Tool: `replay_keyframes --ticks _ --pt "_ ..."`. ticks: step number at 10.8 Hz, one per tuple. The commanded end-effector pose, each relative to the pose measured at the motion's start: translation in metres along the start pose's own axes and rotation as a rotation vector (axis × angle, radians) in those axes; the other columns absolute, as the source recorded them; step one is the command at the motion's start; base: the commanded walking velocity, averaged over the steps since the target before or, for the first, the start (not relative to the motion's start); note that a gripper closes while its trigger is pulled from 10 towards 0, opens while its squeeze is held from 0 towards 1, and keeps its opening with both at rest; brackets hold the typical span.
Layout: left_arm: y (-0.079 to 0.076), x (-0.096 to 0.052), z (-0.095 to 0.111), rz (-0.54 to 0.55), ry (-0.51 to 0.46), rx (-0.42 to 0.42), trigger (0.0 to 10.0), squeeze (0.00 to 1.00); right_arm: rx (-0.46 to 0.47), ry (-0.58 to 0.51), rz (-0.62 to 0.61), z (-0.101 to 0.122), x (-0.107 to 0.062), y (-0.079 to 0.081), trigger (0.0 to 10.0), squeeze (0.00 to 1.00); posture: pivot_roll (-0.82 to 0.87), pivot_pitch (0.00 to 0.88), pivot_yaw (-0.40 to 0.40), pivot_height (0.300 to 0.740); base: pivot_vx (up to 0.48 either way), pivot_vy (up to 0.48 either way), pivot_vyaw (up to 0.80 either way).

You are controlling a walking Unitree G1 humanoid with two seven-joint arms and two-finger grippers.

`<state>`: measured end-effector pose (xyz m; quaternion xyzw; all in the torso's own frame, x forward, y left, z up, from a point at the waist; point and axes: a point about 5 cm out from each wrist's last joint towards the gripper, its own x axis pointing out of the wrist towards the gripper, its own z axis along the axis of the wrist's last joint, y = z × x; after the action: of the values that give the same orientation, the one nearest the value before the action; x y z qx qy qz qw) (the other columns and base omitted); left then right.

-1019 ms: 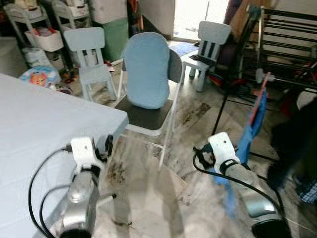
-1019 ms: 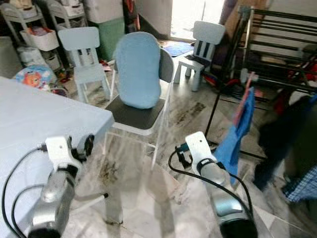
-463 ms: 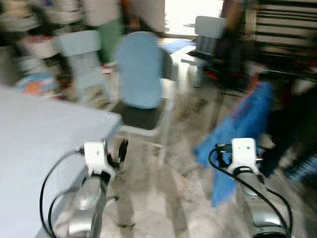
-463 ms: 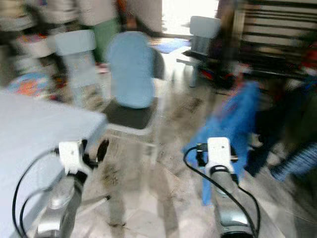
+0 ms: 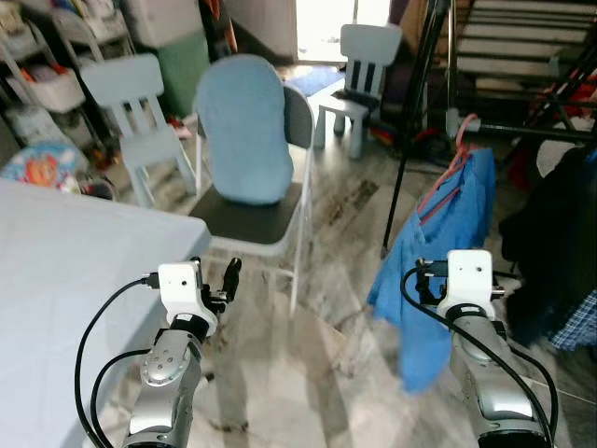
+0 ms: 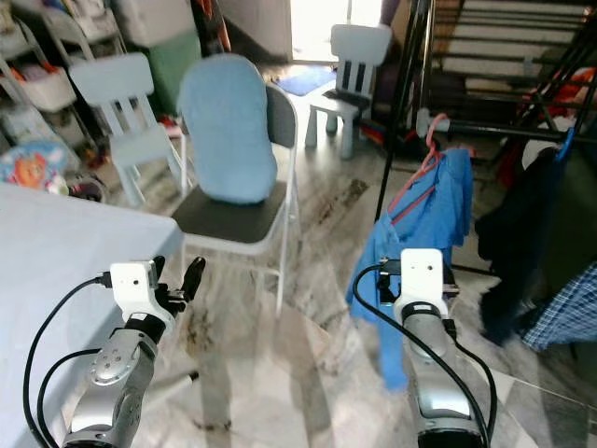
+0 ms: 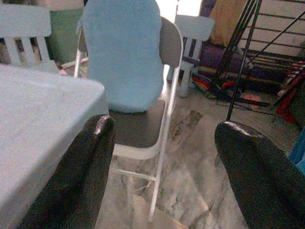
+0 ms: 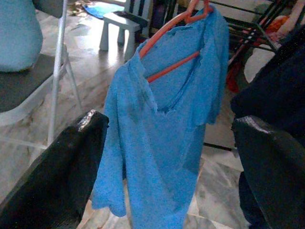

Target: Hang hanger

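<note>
Hanger (image 6: pixel 413 179), orange, carrying a blue shirt (image 8: pixel 167 138); hooked on the drying rack (image 6: pixel 485 126) rail, far right. Right gripper (image 8: pixel 171 157) released, fingers spread, empty, near the shirt. Left gripper (image 7: pixel 162 157) released, empty, facing the chair (image 5: pixel 252 177). Risk: the hook looks shallowly seated; brushing the shirt could drag the hanger off the rail.

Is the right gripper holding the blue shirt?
No, the right gripper is open, its fingers apart on either side of the view, and the blue shirt hangs free on its orange hanger beyond them.
</note>
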<state>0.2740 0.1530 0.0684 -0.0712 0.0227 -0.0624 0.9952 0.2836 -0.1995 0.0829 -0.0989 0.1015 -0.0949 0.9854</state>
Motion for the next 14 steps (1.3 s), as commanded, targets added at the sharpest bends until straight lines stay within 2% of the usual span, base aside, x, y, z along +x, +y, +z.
replay_keyframes --ticks 1,5,8,11,14 --pt "0.001 0.001 0.000 -0.009 0.007 0.012 10.0 0.00 0.005 -0.008 0.012 0.003 0.000 0.004 10.0 0.00 -0.19 0.000 0.072 0.740 0.266 0.401 0.00" --pt "-0.002 0.005 -0.002 -0.034 0.022 0.018 10.0 0.00 0.014 -0.009 0.014 0.002 0.000 0.006 10.0 0.00 -0.20 0.000 0.085 0.740 0.273 0.355 0.00" --pt "-0.006 0.005 -0.005 -0.054 0.048 0.023 10.0 0.00 0.013 -0.008 0.007 0.002 0.001 0.005 10.0 0.00 -0.20 0.000 0.083 0.740 0.000 0.000 0.00" --pt "-0.009 0.006 -0.005 -0.062 0.042 0.018 10.0 0.00 0.012 0.009 0.000 0.000 0.002 0.003 10.0 0.00 -0.20 0.000 0.084 0.740 0.000 -0.427 -0.33" --pt "-0.011 0.007 -0.006 -0.066 0.045 0.016 10.0 0.00 0.017 0.005 0.016 0.000 0.001 0.002 10.0 0.00 -0.21 0.000 0.082 0.740 0.000 -0.465 0.00"
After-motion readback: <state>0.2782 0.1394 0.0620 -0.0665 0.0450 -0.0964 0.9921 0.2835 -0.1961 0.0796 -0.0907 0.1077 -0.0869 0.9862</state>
